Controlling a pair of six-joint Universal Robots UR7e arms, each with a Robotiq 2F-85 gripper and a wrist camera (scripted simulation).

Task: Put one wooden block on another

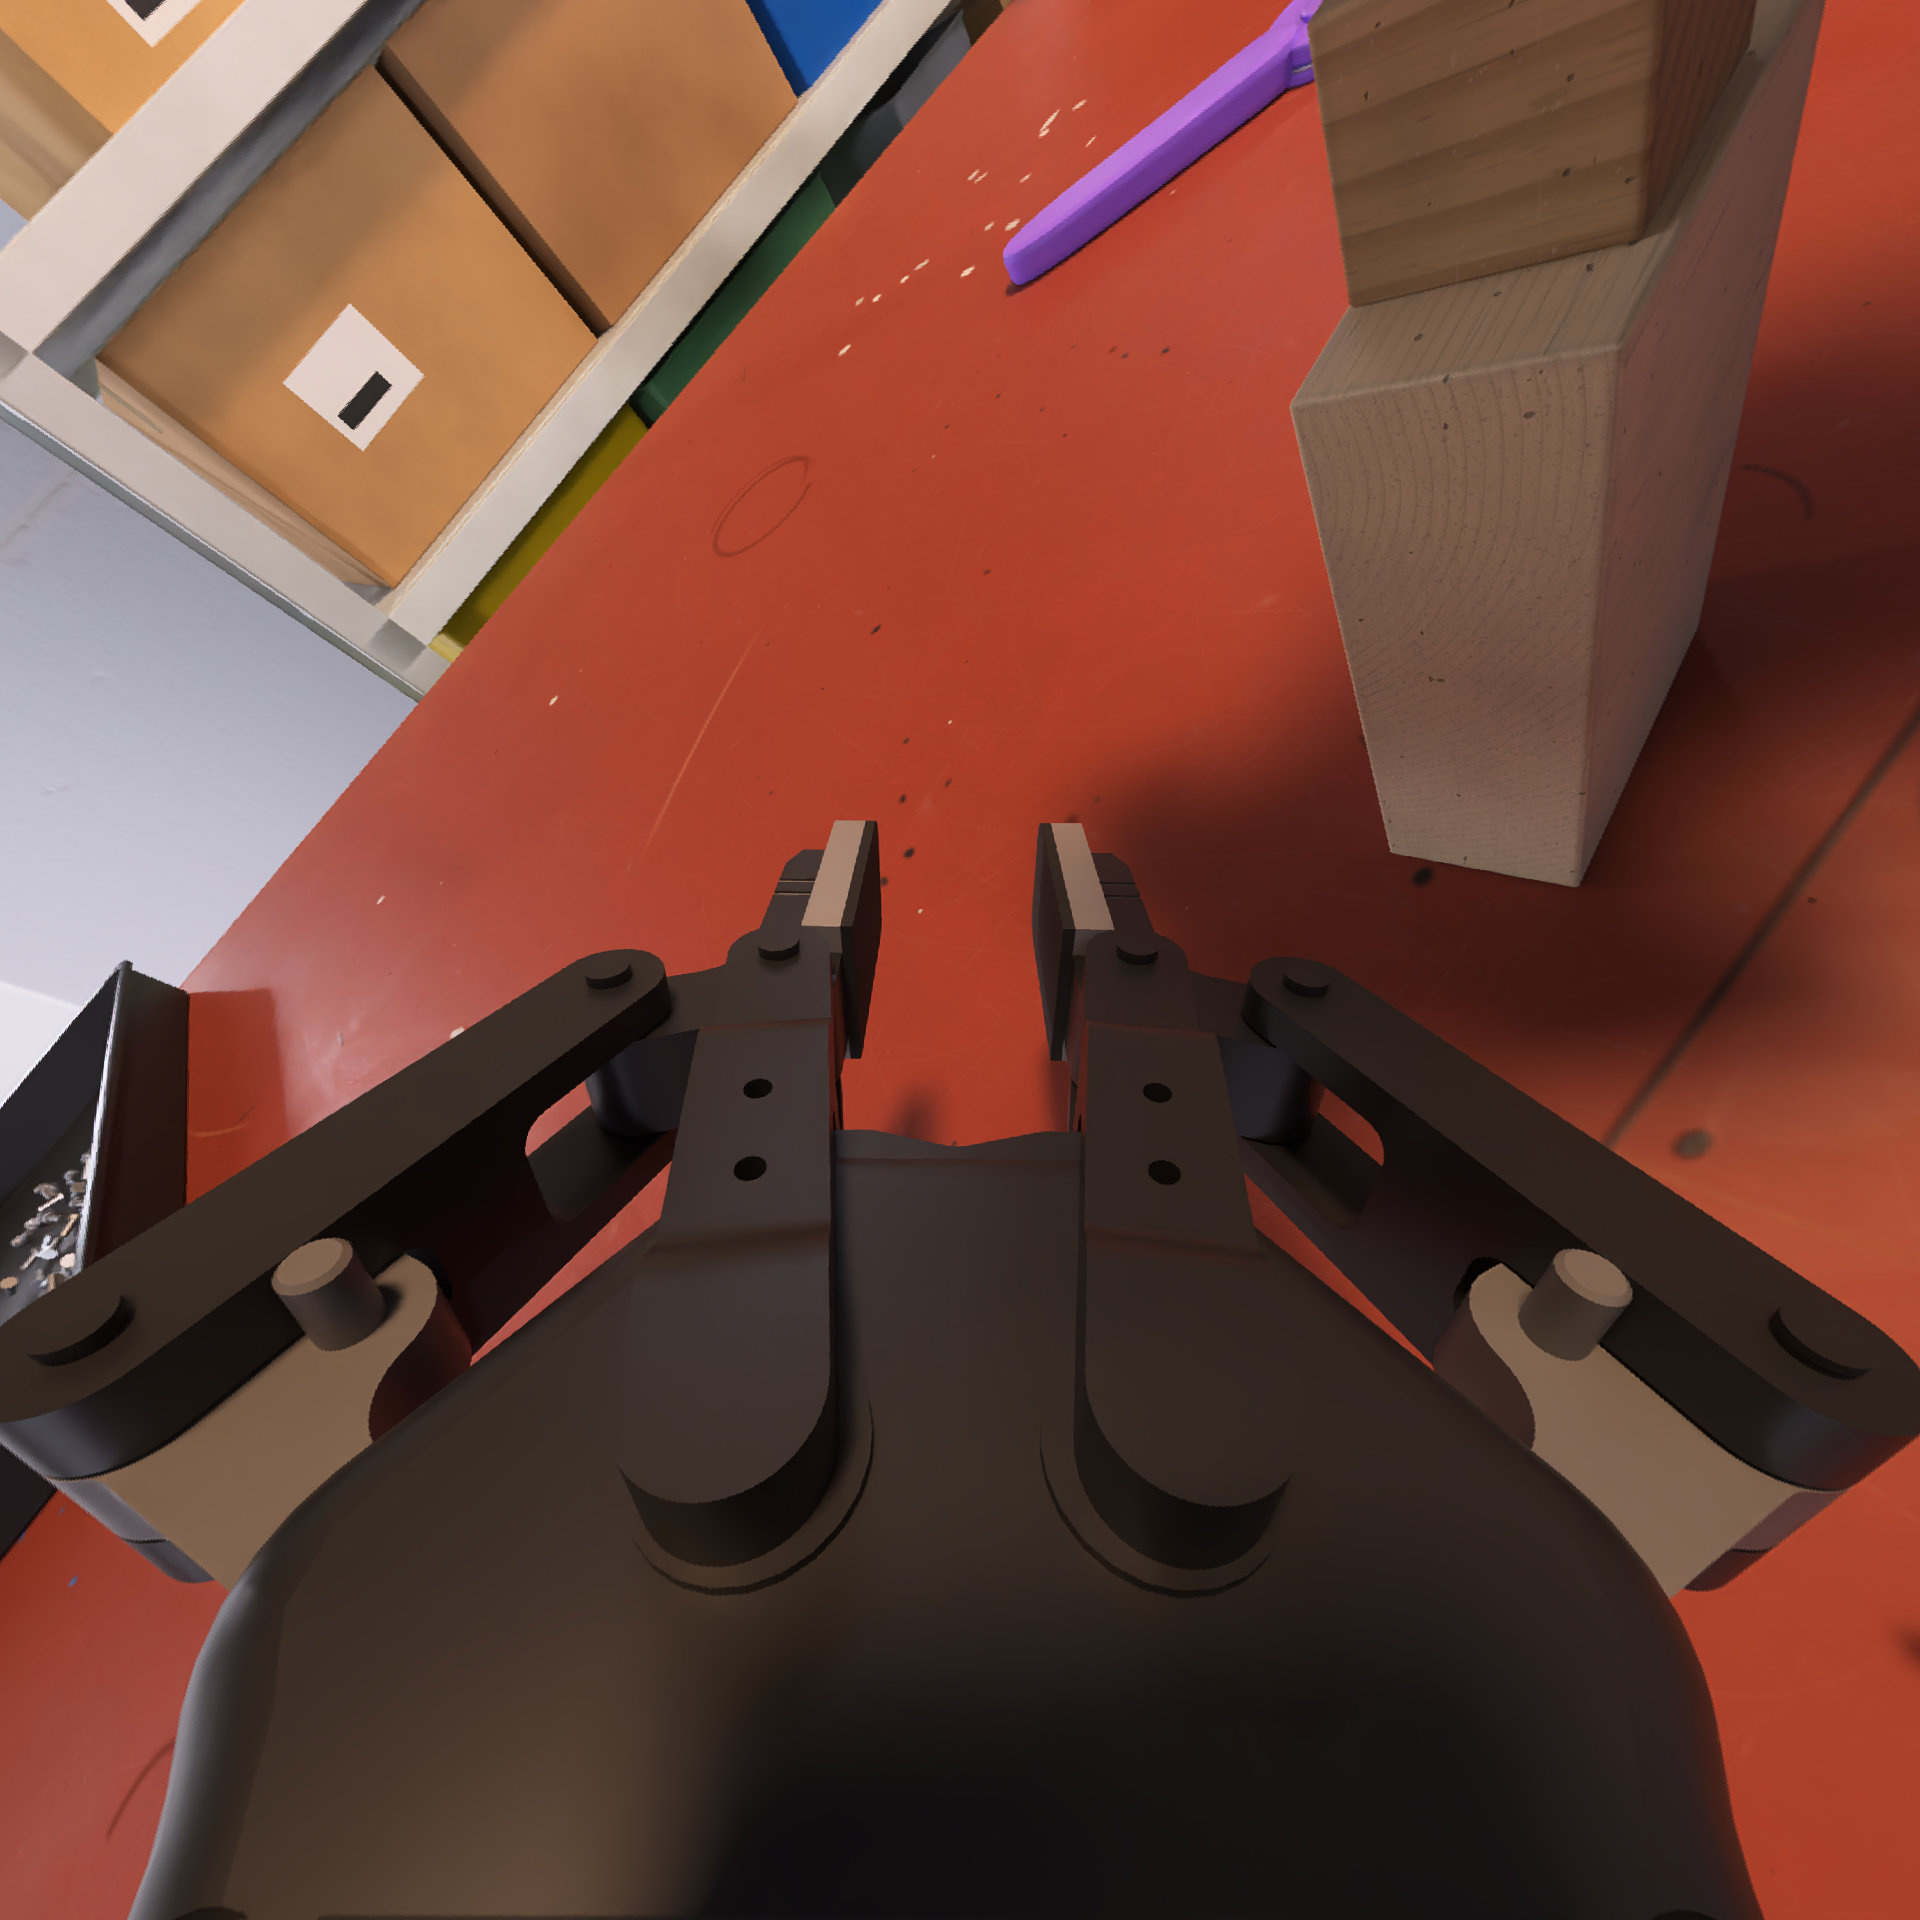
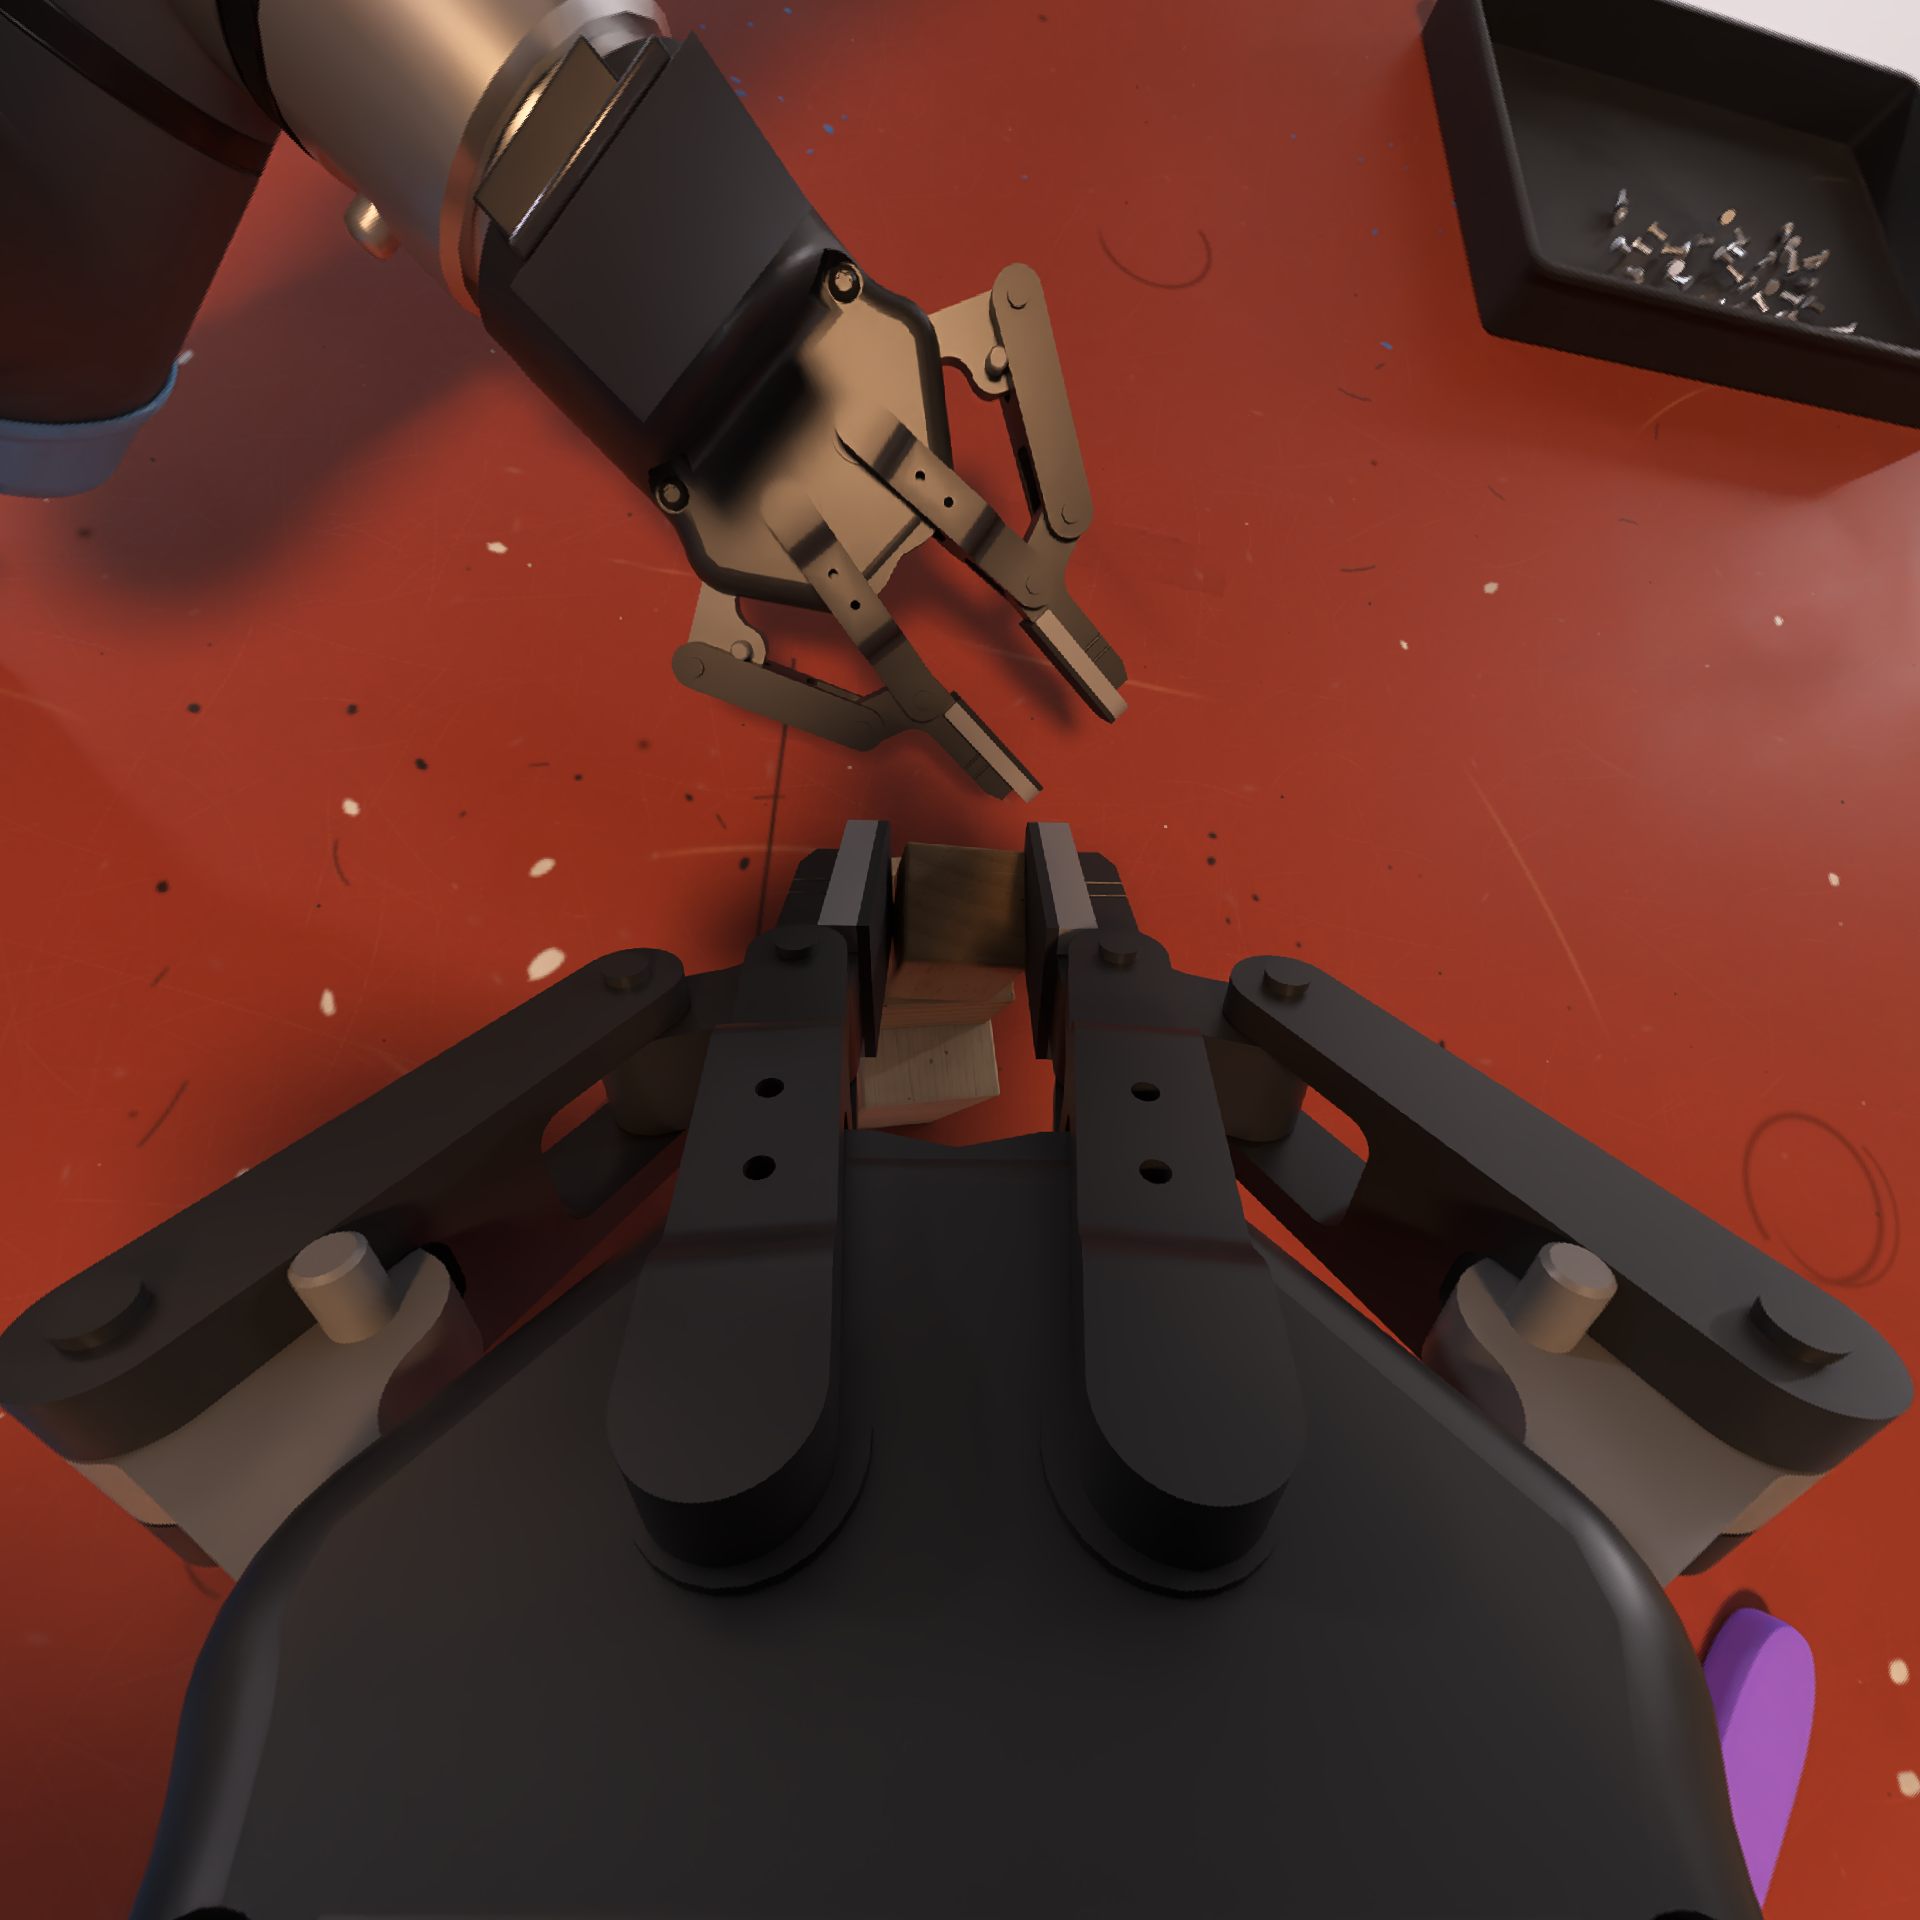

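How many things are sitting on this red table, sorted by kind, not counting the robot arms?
Wooden blocks: 2, a darker brown wooden block stacked on a pale tall wooden block
Purple flat plastic tool: 1
Black tray holding small metal screws: 1
Total: 4

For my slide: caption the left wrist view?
Open left gripper hovers over red table; darker wooden block stacked on paler block.

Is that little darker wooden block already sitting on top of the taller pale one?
Yes. The darker block rests on the pale block, turned askew; whether the right pincer grips it, I cannot tell.
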